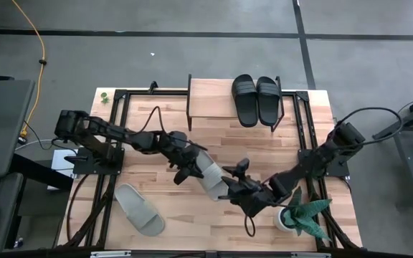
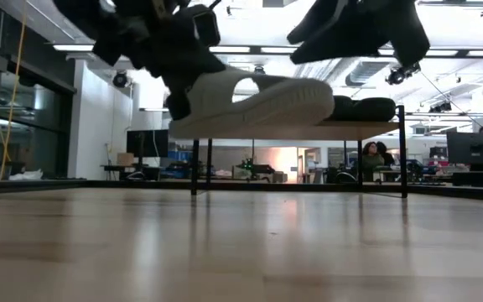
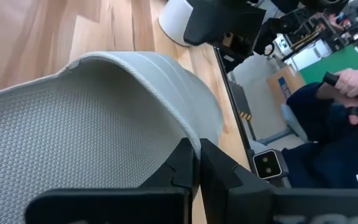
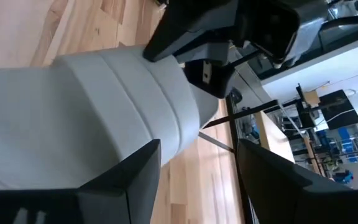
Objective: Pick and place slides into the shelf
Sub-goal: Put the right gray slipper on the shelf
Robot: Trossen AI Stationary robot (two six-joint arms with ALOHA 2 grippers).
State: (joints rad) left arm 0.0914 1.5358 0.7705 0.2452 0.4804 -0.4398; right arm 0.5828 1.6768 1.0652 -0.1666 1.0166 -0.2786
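Observation:
A pale grey-green slide point(image 1: 209, 175) hangs in the air above the middle of the table; the low view shows this slide point(image 2: 254, 101) clear of the tabletop. My left gripper point(image 1: 187, 169) is shut on it, coming from the table's left. My right gripper point(image 1: 236, 179) stands open at the slide's other side, its fingers point(image 4: 129, 177) close beside the wide strap point(image 4: 123, 87). A second pale slide point(image 1: 139, 208) lies flat on the table at the near left. Two black slides point(image 1: 256, 99) rest side by side on the shelf point(image 1: 210, 100) at the far edge. My left gripper pinches the slide's edge point(image 3: 185, 134) between its two shut fingers, at the strap. The fingers come roughly level from the table's left. The slide is lifted clear and lies about level, reaching out past the fingers. My right gripper: I cannot tell whether its finger touches the strap.
A potted plant in a white pot point(image 1: 301, 217) stands at the near right, close under the right arm. Black frame rails point(image 1: 113, 143) run along the table's left and right sides. A person point(image 3: 347, 93) sits beyond the table's edge.

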